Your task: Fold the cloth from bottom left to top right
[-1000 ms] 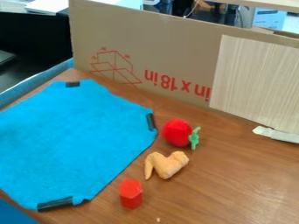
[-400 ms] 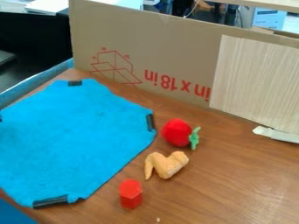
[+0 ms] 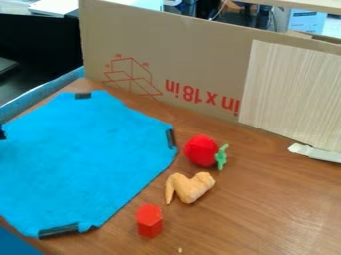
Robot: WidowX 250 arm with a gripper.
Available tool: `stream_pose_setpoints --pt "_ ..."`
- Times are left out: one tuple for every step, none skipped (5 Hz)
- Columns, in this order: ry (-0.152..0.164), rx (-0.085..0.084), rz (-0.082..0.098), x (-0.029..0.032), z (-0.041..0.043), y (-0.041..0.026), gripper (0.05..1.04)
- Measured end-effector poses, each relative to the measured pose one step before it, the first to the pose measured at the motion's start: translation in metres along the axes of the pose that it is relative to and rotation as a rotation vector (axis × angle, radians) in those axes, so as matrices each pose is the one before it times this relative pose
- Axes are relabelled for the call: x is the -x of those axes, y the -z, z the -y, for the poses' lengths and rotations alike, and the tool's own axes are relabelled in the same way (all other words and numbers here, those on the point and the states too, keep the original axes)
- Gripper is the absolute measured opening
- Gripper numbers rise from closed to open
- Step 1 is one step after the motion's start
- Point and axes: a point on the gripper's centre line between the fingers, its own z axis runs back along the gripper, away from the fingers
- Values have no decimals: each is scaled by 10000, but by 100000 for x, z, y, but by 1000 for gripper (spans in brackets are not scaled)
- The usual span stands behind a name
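The bright blue cloth [image 3: 86, 154] lies spread out flat on the left of the table. Black strips mark its top corner, its right corner and its bottom corner. At the left edge of the view, over the cloth's upper left border, a small black piece [image 3: 2, 133] shows. It may be a tip of the gripper or another black strip; I cannot tell which. The cloth's left end runs out of the view.
A red plush fruit [image 3: 202, 151] with a green stem, a tan wing-shaped toy [image 3: 189, 188] and a red hexagonal block [image 3: 149, 220] stand right of the cloth. A cardboard wall [image 3: 173, 60] rises behind on the brown table [image 3: 266, 209].
The black piece at the left edge has come into view and grown slightly. The cloth's bottom corner has shifted a little left and up; its right corner has also moved slightly left.
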Motion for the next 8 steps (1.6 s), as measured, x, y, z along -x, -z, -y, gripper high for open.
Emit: stream_pose_setpoints --pt "220 255 -113 26 526 -1010 85" --pt "130 218 -81 -348 1407 -1145 67" --pt "-273 258 -9 -715 2751 -1738 67" --pt "-185 76 -243 94 3819 78 67" --pt "53 -96 -83 422 3574 323 67" --pt "357 -147 97 1390 3958 652 67" --pt "232 -4 164 1154 3313 205 67" --pt "236 152 113 1484 3426 307 67"
